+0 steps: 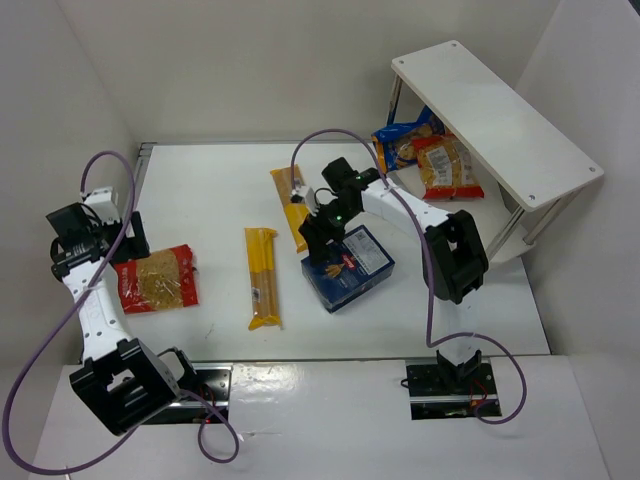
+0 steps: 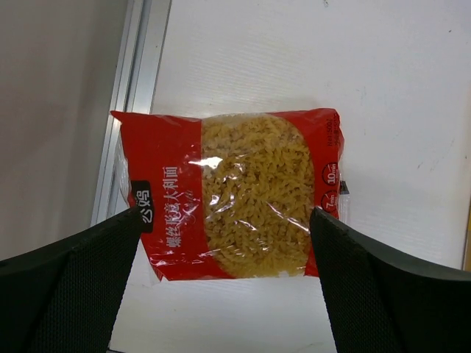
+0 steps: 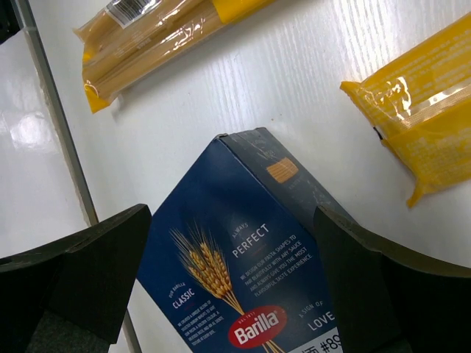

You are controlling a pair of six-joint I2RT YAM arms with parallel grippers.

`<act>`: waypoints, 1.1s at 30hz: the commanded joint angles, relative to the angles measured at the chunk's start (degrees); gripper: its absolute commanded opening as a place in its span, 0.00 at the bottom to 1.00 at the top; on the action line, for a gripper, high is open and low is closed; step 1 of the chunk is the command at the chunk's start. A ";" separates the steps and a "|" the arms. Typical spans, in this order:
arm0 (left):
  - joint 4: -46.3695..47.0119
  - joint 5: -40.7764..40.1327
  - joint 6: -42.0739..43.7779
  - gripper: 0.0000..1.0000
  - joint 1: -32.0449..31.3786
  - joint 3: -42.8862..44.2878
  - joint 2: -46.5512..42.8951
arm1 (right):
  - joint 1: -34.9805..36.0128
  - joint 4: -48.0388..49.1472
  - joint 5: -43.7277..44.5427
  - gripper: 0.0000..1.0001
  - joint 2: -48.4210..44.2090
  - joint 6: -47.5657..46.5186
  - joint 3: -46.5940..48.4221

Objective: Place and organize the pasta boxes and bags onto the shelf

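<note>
Right gripper (image 3: 232,217): spread wide, clasping nothing; hangs directly over the dark blue box (image 1: 350,265), one finger to either side of it.
Box position: flat on the table (image 1: 220,190) about midway across, printed face up, well apart from the shelf (image 1: 490,115).
Box long axis: diagonal in the top view, near-left to far-right. In the right wrist view a corner points up between the fingers, so not square to the jaws (probably calls for a wrist turn before closing across the narrow width).
Way to the shelf: far and to the right of the box, on the right arm's own side.
Nearer arm: right for the box; left for the left red bag (image 1: 155,282).
Left gripper (image 2: 224,220): likewise released and empty, poised above that bag, fingers flanking its two red edges.
At the shelf: a blue-edged bag (image 1: 405,140) and a second red bag (image 1: 447,168), lying beneath the board, not on top.
Out on the table: the near spaghetti packet (image 1: 263,275) to the left of the box, the far spaghetti packet (image 1: 290,195) just beyond it.
</note>
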 commanded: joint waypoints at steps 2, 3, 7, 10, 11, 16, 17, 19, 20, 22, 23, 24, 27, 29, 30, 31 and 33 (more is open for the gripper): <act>-1.71 1.51 -0.86 1.00 0.86 1.77 -0.64 | 0.38 -1.41 -2.02 1.00 1.58 0.18 4.50; -2.24 1.51 -0.86 1.00 0.86 2.30 -1.17 | 0.38 -2.03 -2.02 1.00 2.10 0.18 5.11; -6.55 1.51 1.16 1.00 0.86 5.02 -2.23 | 0.38 -2.03 -2.02 1.00 2.11 -0.34 5.12; -10.41 1.51 2.74 1.00 0.25 7.13 -2.23 | 0.91 -2.03 -3.33 1.00 2.11 -0.34 5.64; -11.46 1.51 2.74 1.00 0.24 7.66 -1.62 | 0.91 -2.82 -3.34 1.00 2.11 -0.34 5.65; -16.83 -1.11 5.55 1.00 -0.37 9.95 0.32 | 1.44 -3.44 -3.95 1.00 2.64 -1.48 6.17; -17.36 -1.65 5.56 1.00 -0.37 9.95 0.85 | 1.44 -3.44 -3.95 1.00 2.64 -1.49 6.17; -17.36 -1.66 6.78 1.00 -0.37 9.95 1.46 | 1.44 -3.44 -4.48 1.00 2.64 -1.49 6.17; -17.36 -1.66 6.79 1.00 -0.37 9.95 2.51 | 1.44 -3.96 -5.18 1.00 2.64 -2.09 6.17; -17.89 -1.66 7.58 1.00 -0.37 10.56 4.36 | 1.44 -3.97 -5.79 1.00 3.25 -2.10 6.79; -17.89 -2.87 7.58 1.00 -0.37 10.56 6.72 | 1.44 -4.58 -5.80 1.00 3.25 -2.10 7.40; -17.89 -4.02 7.58 1.00 -0.37 10.56 8.04 | 1.44 -4.58 -6.32 1.00 3.25 -2.71 7.93; -17.37 -8.06 5.57 1.00 0.15 11.79 12.18 | 1.44 -5.11 -6.33 1.00 3.78 -2.72 7.93; -16.84 -10.26 4.85 1.00 0.68 11.79 13.24 | 1.44 -5.11 -6.33 1.00 3.26 -3.24 7.93; -15.88 -11.31 4.33 1.00 1.20 11.18 13.85 | 1.44 -5.11 -6.33 1.00 3.25 -3.24 7.41; -15.26 -12.72 3.81 1.00 1.21 11.18 13.86 | 1.44 -5.11 -6.33 1.00 3.25 -3.24 7.40; -14.65 -13.52 4.41 1.00 1.21 9.52 14.56 | 1.44 -5.11 -6.33 1.00 2.72 -3.24 6.79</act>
